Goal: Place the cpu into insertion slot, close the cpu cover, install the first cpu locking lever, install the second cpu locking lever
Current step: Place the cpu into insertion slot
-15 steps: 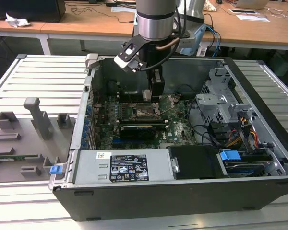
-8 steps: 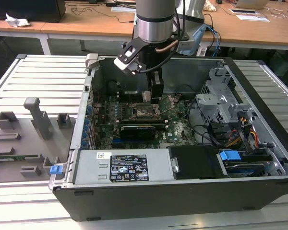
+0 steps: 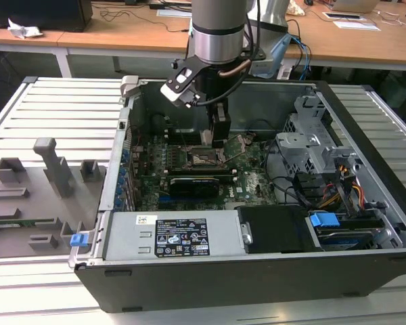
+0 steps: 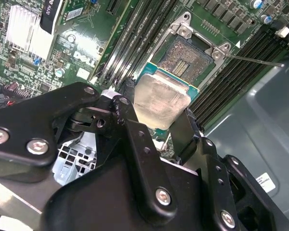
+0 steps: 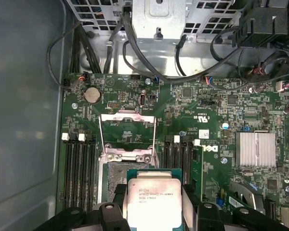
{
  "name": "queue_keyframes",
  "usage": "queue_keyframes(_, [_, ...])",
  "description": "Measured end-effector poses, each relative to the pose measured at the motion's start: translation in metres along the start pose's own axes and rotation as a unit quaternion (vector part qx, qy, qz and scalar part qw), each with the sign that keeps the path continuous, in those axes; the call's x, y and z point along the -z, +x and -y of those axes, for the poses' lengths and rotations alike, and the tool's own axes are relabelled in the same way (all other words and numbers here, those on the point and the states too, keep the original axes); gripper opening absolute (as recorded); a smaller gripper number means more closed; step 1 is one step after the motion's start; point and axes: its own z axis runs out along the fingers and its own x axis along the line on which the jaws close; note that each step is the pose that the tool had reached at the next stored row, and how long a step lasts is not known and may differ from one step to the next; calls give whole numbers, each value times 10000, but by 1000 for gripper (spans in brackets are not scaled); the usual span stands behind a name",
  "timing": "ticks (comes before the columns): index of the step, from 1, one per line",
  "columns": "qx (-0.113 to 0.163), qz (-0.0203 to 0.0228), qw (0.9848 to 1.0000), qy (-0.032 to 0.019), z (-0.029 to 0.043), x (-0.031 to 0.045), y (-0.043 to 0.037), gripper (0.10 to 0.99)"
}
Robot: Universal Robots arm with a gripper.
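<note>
While pointing straight down, the tool [image 4: 156, 108] clamps the cpu [image 4: 161, 96] near the insertion slot [image 4: 188, 60].

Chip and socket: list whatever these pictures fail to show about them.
- Chip underside: turned away in both wrist views, contacts hidden.
- One chip edge: first wrist view, cut off by the picture's edge and the pincer.
- Socket: first wrist view, largely covered by the chip; gap between them unclear.
- Socket pins: exterior view, too small to make out.
</note>
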Motion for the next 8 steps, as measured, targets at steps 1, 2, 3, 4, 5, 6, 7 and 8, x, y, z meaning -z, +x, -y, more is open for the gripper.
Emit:
queue_keyframes(1, [0,0,10000,0,1,-6,0,537])
queue_keyframes(2, [0,0,10000,0,1,-14,0,537])
queue_keyframes(3, [0,0,10000,0,3,-22,0,537])
queue_keyframes(4, [0,0,10000,0,5,-33,-1,537])
queue_keyframes(5, [0,0,10000,0,6,-40,-1,537])
queue_keyframes(6, [0,0,10000,0,6,-44,-1,537])
queue_keyframes(7, [0,2,10000,1,7,-47,-1,537])
queue_keyframes(8, [0,0,10000,0,8,-52,-1,537])
